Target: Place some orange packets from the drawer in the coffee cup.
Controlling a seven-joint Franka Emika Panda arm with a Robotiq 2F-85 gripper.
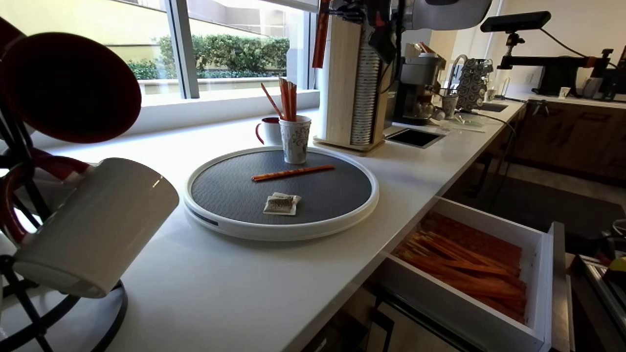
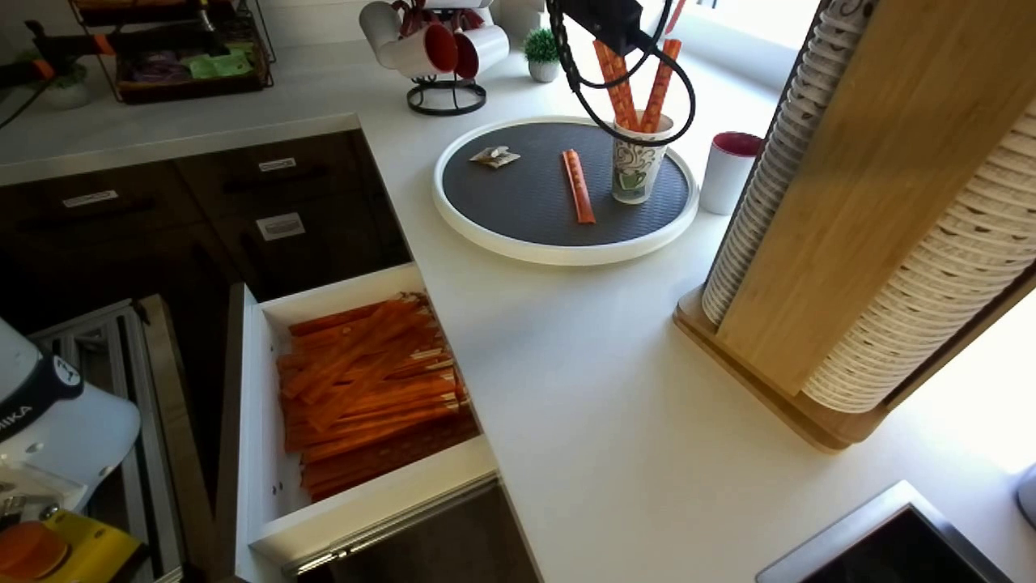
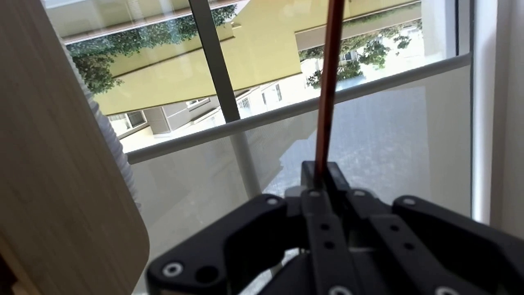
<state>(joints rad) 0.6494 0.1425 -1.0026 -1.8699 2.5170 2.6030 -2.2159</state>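
Observation:
My gripper [image 3: 323, 170] is shut on an orange packet [image 3: 326, 94] in the wrist view. In an exterior view, this packet [image 1: 320, 39] hangs down at the top, high above the counter, up and right of the coffee cup. The coffee cup [image 1: 295, 142] is a white patterned paper cup on the turntable, also seen in an exterior view [image 2: 635, 174]. Several orange packets [image 1: 288, 100] stand in it. One loose packet [image 1: 293, 173] lies before it. The open drawer [image 2: 388, 500] holds many orange packets [image 2: 364, 389]. The cup is not in the wrist view.
The round turntable [image 1: 274, 232] also bears small white sachets [image 1: 280, 204]. A white mug with a red inside [image 2: 724, 178] stands behind it. A tall wooden cup dispenser [image 2: 842, 202] stands close beside my gripper, also in the wrist view [image 3: 69, 164]. A mug rack [image 2: 445, 101] stands beyond.

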